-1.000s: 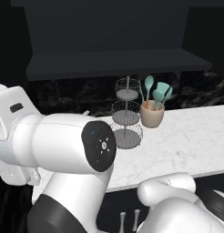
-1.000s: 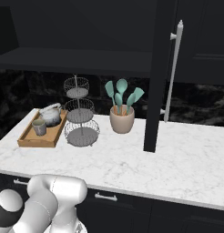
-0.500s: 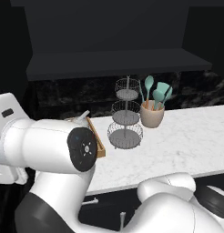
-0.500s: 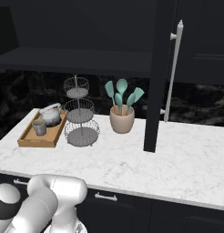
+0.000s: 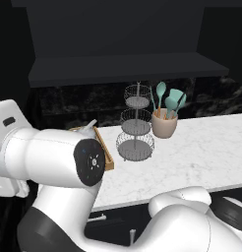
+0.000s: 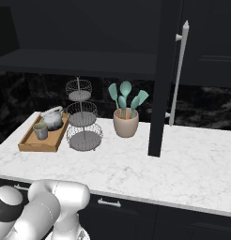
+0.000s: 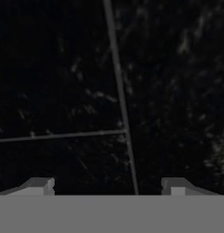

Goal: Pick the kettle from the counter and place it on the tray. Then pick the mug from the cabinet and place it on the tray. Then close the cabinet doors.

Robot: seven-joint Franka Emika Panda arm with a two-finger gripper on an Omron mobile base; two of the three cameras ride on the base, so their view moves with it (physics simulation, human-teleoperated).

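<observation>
On the white marble counter (image 6: 183,164), at its left end, lies the wooden tray (image 6: 42,138). The grey kettle (image 6: 52,119) and the pale mug (image 6: 40,131) both stand on it. A corner of the tray (image 5: 105,153) pokes out from behind my arm in the left base view. Above, the dark cabinet (image 6: 89,61) is open, its shelf bare. Its right door (image 6: 160,70) swings out over the counter, silver handle (image 6: 179,70) toward me. My gripper (image 7: 108,186) is open, nothing between its tips, facing a dark speckled surface with thin seams.
A three-tier wire stand (image 6: 82,122) rises just right of the tray. Beside it is a tan crock (image 6: 126,124) holding teal utensils. Dark drawers with silver handles (image 6: 110,203) run under the counter. My white arm bulks low in both base views.
In the left base view my arm's big joint has swung left and down, uncovering the tray's corner. The things on the counter have stayed put.
</observation>
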